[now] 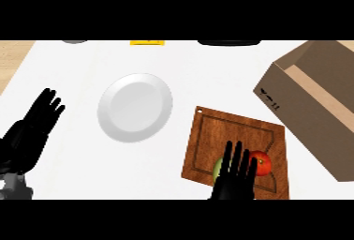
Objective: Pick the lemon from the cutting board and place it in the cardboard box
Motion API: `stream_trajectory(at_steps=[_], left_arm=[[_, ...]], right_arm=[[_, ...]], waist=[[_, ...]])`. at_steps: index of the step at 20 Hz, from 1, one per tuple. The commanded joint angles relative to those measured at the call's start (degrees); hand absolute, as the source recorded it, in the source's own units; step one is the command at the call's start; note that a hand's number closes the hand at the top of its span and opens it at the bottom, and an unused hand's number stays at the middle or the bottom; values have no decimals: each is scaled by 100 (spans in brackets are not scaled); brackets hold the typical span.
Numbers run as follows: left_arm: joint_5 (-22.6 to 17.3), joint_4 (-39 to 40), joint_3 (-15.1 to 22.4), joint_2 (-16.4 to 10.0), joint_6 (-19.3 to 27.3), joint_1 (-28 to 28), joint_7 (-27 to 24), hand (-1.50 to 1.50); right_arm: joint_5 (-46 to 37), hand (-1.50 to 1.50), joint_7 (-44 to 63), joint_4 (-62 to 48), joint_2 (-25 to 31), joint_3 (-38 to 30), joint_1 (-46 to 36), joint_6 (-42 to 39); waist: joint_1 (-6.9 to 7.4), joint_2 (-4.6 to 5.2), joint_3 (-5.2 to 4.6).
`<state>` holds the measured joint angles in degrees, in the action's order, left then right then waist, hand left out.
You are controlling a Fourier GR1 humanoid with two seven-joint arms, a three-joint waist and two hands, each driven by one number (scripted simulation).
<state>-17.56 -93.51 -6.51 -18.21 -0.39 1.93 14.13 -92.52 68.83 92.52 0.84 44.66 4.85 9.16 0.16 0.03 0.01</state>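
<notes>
From the head view, the right hand [235, 176] comes in from the lower edge and hangs over the near end of the cutting board [224, 129]. Its fingers are straight and together, pointing away from the robot, and they hold nothing.

The lemon [217, 168] lies on the board right at that hand's left side. Only a pale yellow-green sliver shows past the fingers, because the hand covers the rest. So little of it is in sight that I cannot tell which way its long axis runs or where its tips point. I also cannot tell whether the fingers touch it or only hover above it.

On the hand's other side, just as close, sits a round red fruit [263, 162]. The hand is therefore between the two, and as I judge it, the coming move turns on closing to the left rather than the right.

The cardboard box [311, 93] stands to the right of the board on the white bench [207, 70]. It is tilted, with its open top facing up, so I expect the carry will go rightward and away.

The right hand is plainly the nearer one. The left hand [31, 133] rests open at the view's left edge with its fingers up, well apart from the board, and a white plate [135, 107] lies between them.
</notes>
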Motion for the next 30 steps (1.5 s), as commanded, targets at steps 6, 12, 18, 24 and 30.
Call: stream_trajectory(at_steps=[6, 12, 18, 24, 30], left_arm=[[97, -251, 41, 162, 7, -265, 11, 0], [-9, 10, -161, 20, -158, 4, 76, 0], [240, -178, -26, 275, -122, -235, -72, 0], [240, -281, -114, 233, -97, -80, 207, 0], [116, -222, -224, 108, -222, 75, 270, 0]], right_arm=[[215, -150, 898, -429, -80, -236, -117, 259], [409, -150, 1003, -653, -81, -309, -547, 281], [6, 150, 738, -591, -83, -164, -673, 220], [-153, 150, 166, -1163, -82, -702, -530, 821], [2066, 150, -2103, -844, 103, -1122, -1052, -694]], waist=[[-5, -8, 0], [-4, 2, 0], [2, -6, -1], [-5, -3, 1], [148, 66, 10]])
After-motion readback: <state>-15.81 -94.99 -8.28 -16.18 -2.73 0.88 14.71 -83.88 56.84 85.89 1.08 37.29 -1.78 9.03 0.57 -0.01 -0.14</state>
